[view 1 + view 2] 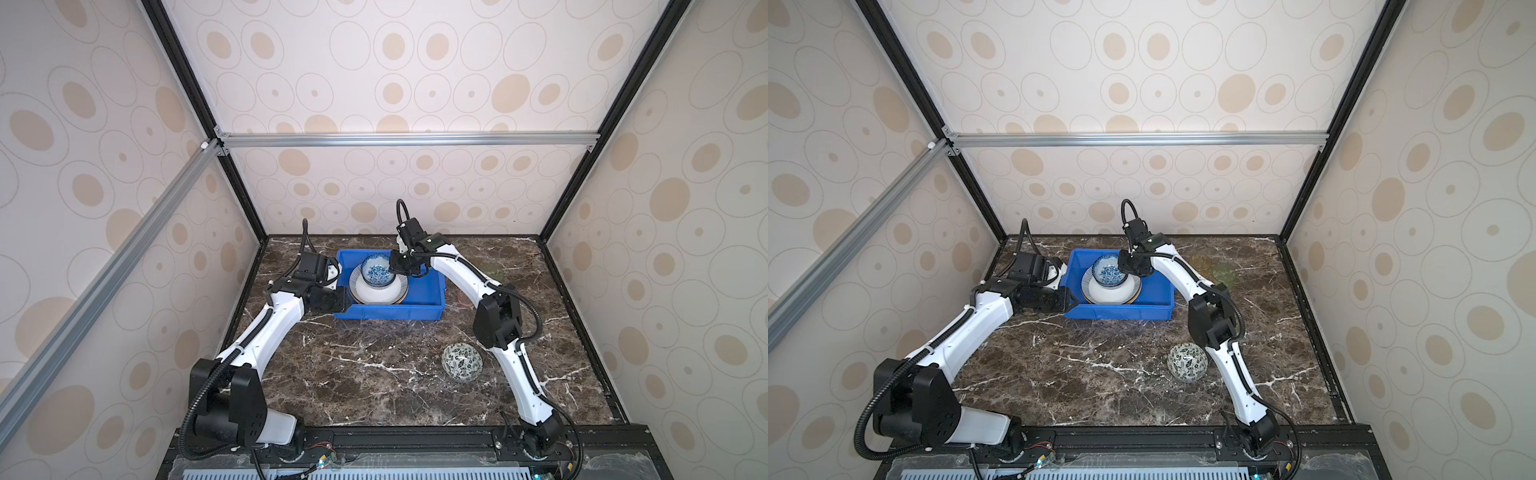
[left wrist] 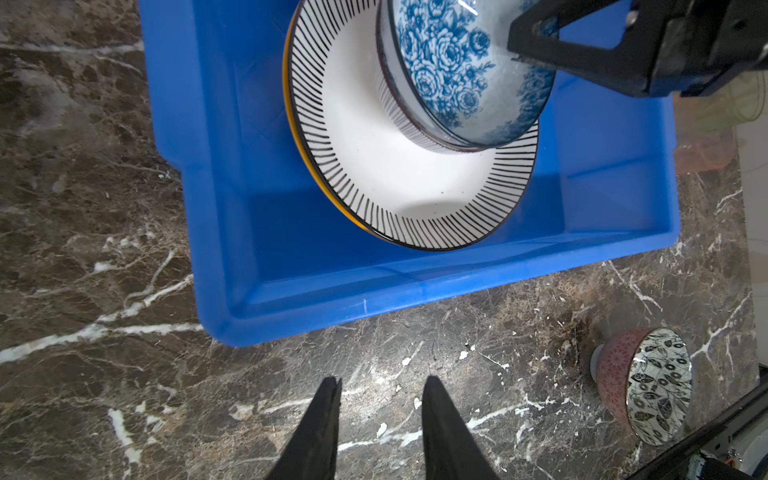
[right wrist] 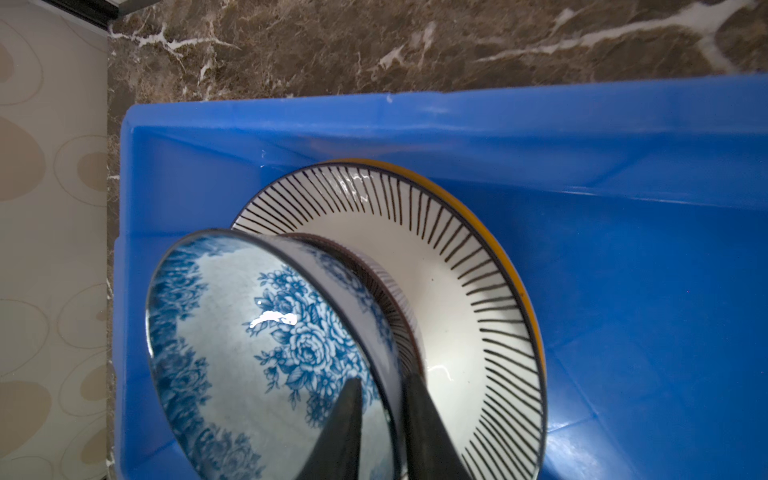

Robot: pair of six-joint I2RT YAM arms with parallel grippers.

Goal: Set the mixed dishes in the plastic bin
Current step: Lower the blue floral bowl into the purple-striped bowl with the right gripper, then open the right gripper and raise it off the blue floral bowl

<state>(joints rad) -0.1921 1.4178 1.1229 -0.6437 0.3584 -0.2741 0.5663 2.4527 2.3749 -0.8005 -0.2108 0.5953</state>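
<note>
Landmark: the blue plastic bin [image 1: 390, 312] sits toward the back of the marble surface [image 1: 365, 382]; everything below is placed from it
Inside the bin: a striped-rim plate [image 2: 415, 178] lies flat, and on it stands a striped-sided bowl [image 2: 392, 112] with the blue floral bowl [image 3: 257, 340] nested in it. Stacking this way likely saves floor room for what is left outside
Right pincer [image 3: 382, 380]: reaches in from the bin's right side and straddles the floral bowl's rim, one finger inside the bowl and one outside; a thin gap shows beside the inner finger, so I cannot tell whether it is biting the rim or has let go
Why that hold: a rim pinch lets a deep bowl go down upright into another without a finger caught underneath
Left pincer [image 2: 382, 380]: spread and empty, well above the surface just off the bin's near left corner, which I read as parked clear of the other arm
Outside the bin: a leaf-patterned bowl [image 1: 461, 362] sits well in front of the bin's right end; a faint green tumbler [image 1: 1223, 272] and pink tumbler [image 2: 702, 151] stand just beyond its right wall
Stage, as I judge it: the floral bowl is seated and needs only release — three dishes remain
Risk: a finger drawn out sideways could drag or tip the nested bowl, so a straight lift seems safest
</note>
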